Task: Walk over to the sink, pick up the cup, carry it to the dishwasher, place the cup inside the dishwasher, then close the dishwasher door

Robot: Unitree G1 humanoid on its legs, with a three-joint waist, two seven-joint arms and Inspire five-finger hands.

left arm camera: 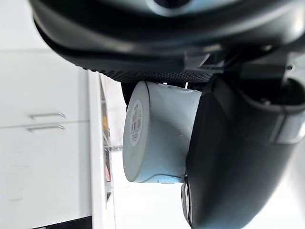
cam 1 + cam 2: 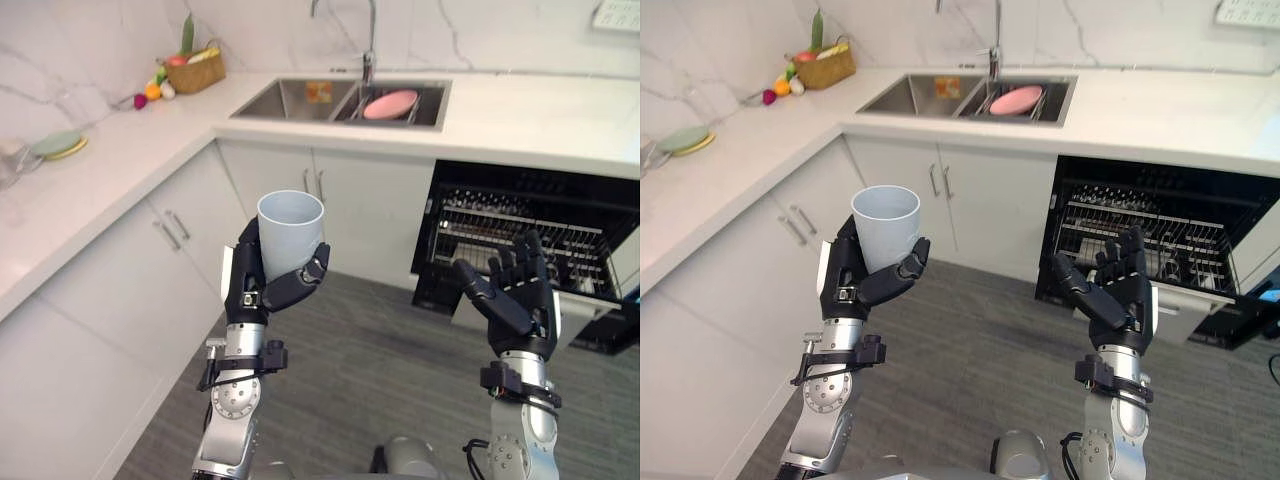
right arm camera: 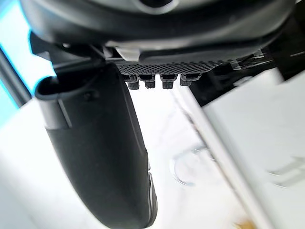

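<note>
Cup [image 2: 291, 230]: pale blue, upright, raised before the white cabinets [image 2: 372, 205], apart from the dishwasher.
Left hand [image 2: 262, 288]: we see fingers and thumb curled round the cup's lower half.
Right hand [image 2: 520, 300]: fingers straight and spread, holding nothing.
Dishwasher [image 2: 545, 232]: open, rack showing, behind our right hand.
Sink [image 2: 290, 100]: farther back, pink plate [image 2: 390, 103] inside.

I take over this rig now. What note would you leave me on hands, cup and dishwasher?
Left hand: shut on the pale blue plastic cup, upright, mouth up.
Right hand: open, empty, raised.
Dark built-in dishwasher: open, ahead on the right, wire rack showing.
Done: cup picked up. To do: carry it over, place it inside, close the dishwasher.
</note>
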